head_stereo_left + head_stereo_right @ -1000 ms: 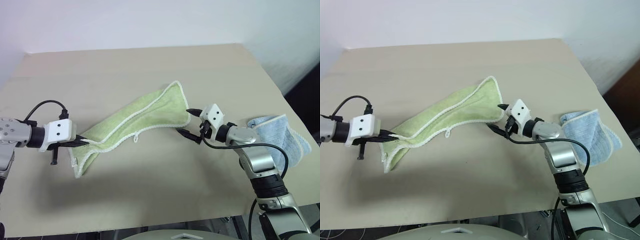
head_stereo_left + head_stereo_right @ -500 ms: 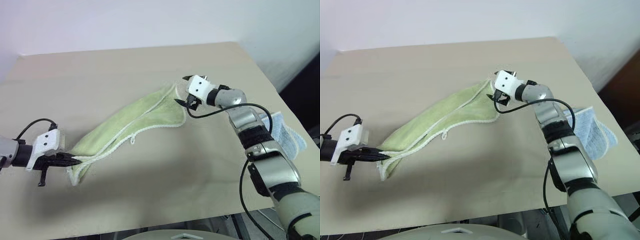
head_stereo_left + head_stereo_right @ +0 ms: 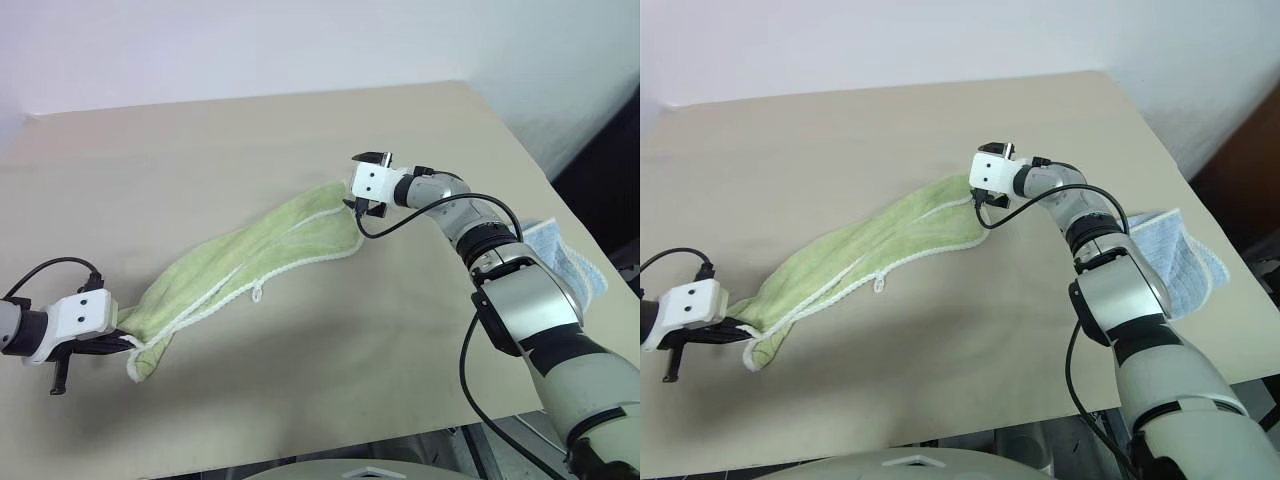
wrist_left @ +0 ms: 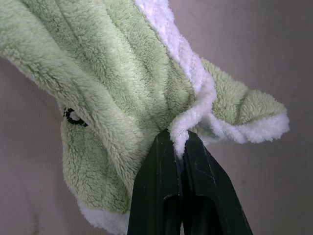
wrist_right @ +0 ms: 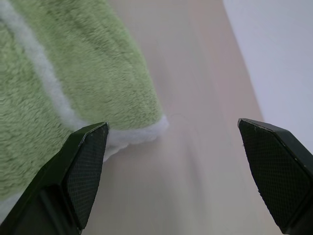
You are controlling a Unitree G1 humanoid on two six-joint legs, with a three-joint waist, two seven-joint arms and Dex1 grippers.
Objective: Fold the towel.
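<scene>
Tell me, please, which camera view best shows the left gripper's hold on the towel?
The left wrist view: the left gripper pinches the towel's white edging. The head views show the pinch small and distant; the right wrist view shows another corner.

A wide beige table (image 3: 250, 130) fills most of the scene, its surface plain and matte under soft, even light. Behind its far edge rises a pale white wall (image 3: 250, 40). Past the table's right edge lies a dark area (image 3: 615, 170).
</scene>
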